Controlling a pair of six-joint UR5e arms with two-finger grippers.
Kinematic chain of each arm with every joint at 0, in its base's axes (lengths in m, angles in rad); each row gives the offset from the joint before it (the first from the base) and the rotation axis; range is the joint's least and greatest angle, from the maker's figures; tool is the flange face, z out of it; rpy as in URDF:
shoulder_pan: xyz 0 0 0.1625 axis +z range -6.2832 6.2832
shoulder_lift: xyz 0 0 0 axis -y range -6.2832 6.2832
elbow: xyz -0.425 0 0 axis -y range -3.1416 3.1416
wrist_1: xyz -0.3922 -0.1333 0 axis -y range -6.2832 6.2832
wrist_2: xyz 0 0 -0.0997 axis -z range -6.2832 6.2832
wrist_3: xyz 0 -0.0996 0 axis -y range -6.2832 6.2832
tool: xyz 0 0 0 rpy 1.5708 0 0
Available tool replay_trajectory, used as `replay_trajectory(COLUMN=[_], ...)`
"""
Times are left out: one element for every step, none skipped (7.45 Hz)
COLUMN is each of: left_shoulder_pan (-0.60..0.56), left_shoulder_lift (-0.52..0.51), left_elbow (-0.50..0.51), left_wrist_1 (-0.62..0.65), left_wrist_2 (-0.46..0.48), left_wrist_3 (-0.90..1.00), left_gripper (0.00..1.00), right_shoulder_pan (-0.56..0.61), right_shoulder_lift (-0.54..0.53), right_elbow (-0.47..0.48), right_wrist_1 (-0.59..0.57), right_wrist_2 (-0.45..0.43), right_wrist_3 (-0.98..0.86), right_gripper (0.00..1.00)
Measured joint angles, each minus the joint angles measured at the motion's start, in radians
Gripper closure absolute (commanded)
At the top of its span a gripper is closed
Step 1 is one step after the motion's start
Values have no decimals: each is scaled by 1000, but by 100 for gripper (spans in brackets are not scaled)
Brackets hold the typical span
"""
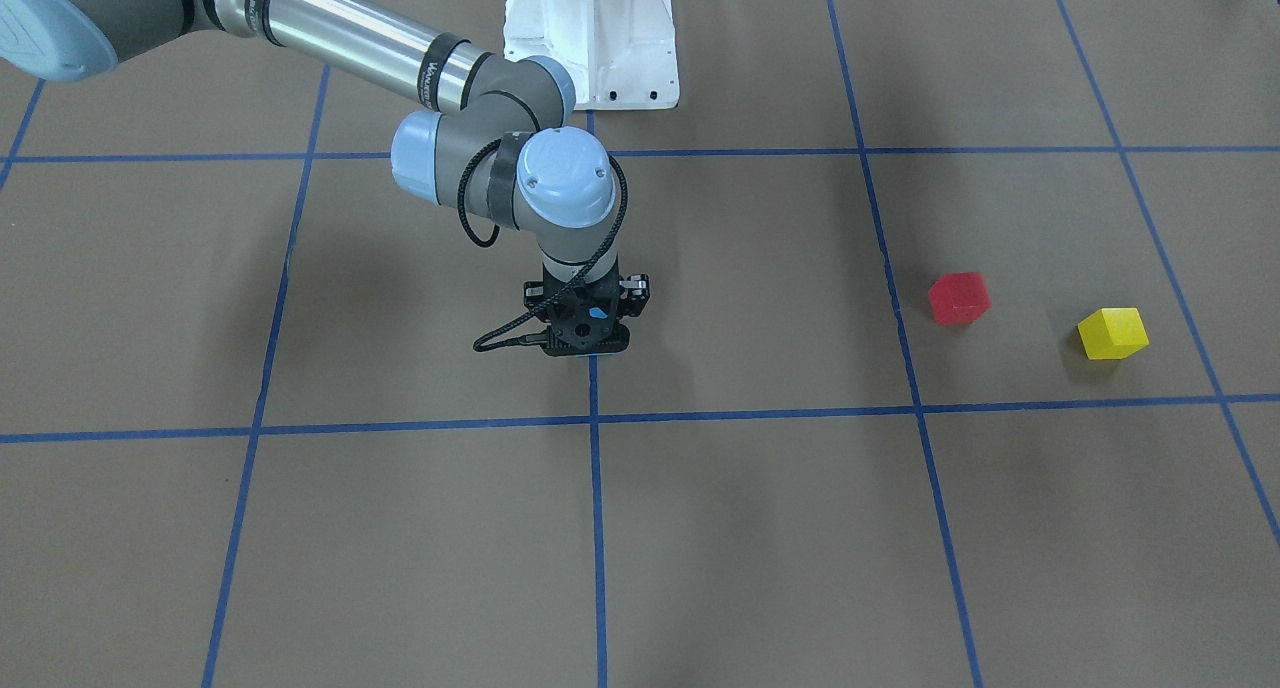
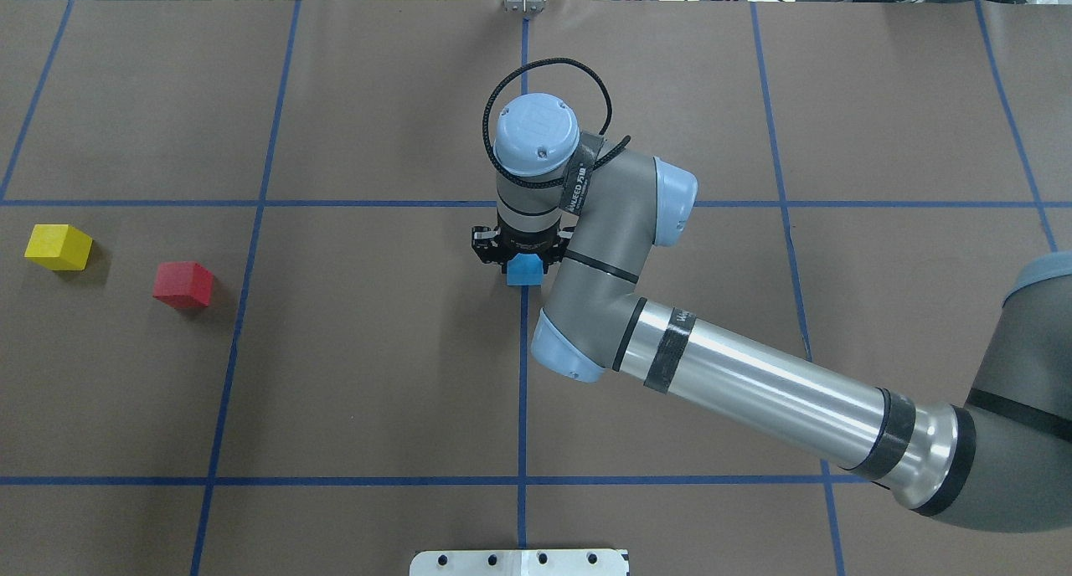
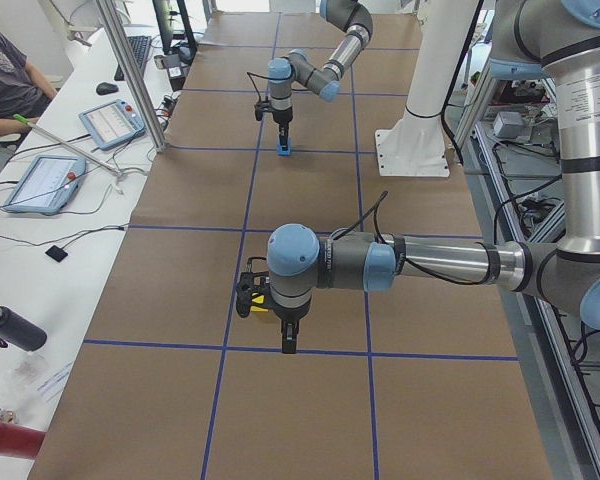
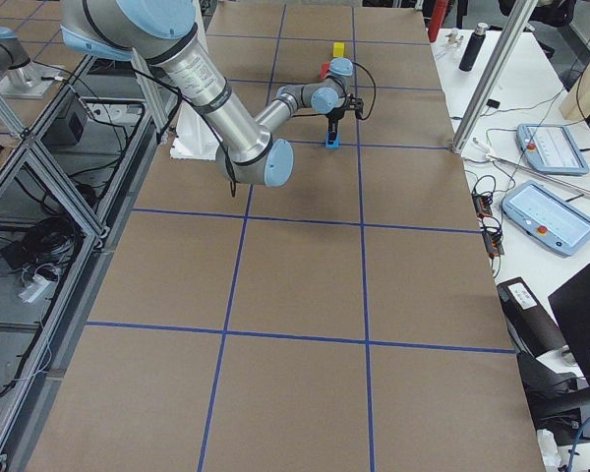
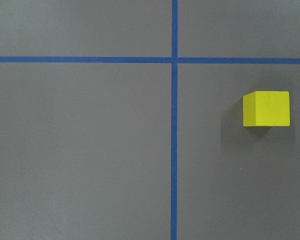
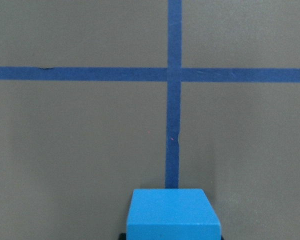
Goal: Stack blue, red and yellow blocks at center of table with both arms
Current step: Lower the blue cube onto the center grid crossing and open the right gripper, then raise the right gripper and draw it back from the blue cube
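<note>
Blue block (image 2: pixel 525 271) sits at the centre of the table (image 2: pixel 377 375) on a tape line, clamped by the right gripper (image 1: pixel 590 342). The gripper points straight down from the bent right arm (image 2: pixel 754 383). Red block (image 2: pixel 182 285) and yellow block (image 2: pixel 59 247) lie apart, far left. Only the left-end view shows the left gripper (image 3: pixel 288 343), vertical beside yellow; parted or closed, I cannot tell. The surface is brown, taped into squares.
</note>
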Motion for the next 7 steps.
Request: replay_trajectory(left_shoulder_pan=[0,0,0,0,1,11,43], left_shoulder_lift=[0,0,0,0,0,-2,-6], left_elbow=[0,-1,-1,-2,-3,-3,-4], left_wrist_1=[0,-2,-12,-25,-34,-40,-71], left_wrist_2=[0,-1,-2,-2,-3,-3,-2], left_wrist_3=[0,-1,-1,-2,-3,-18,-83], left_gripper=[0,0,0,0,1,1,0], right_shoulder_pan=[1,5,17,29,41,59,84], right_shoulder_lift=[0,-2,0,0,-1,-7,-30], right_elbow=[-1,-1,5,16,30,49,93], right_wrist_1=[0,-1,-2,-5,-8,-13,-29], right_wrist_2=[1,10,31,56,78,104,136], right_wrist_3=[-1,-5,-7,-8,-8,-7,-9], right_gripper=[0,0,0,0,0,0,0])
